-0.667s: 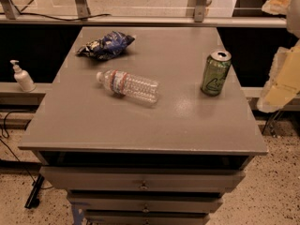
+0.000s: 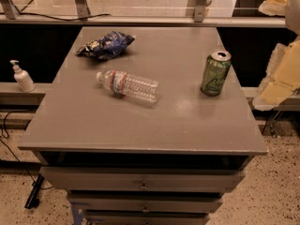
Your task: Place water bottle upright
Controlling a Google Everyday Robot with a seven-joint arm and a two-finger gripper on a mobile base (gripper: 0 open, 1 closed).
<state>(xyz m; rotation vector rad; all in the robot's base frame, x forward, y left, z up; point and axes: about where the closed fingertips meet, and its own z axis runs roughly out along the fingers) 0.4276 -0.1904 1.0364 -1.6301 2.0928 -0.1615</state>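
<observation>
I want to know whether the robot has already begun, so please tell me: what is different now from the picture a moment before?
Only the arm at the right edge has shifted slightly inward. The water bottle lies on its side on the grey table, untouched. The chip bag and the green can are where they were. The pincer, which seems to be the pale shape at the right edge of the view, stays off the table and away from the bottle.

arm (image 2: 280, 76) at right edge nudged inward (jaws indistinct), grey rounded part (image 2: 295, 8) still top right
</observation>
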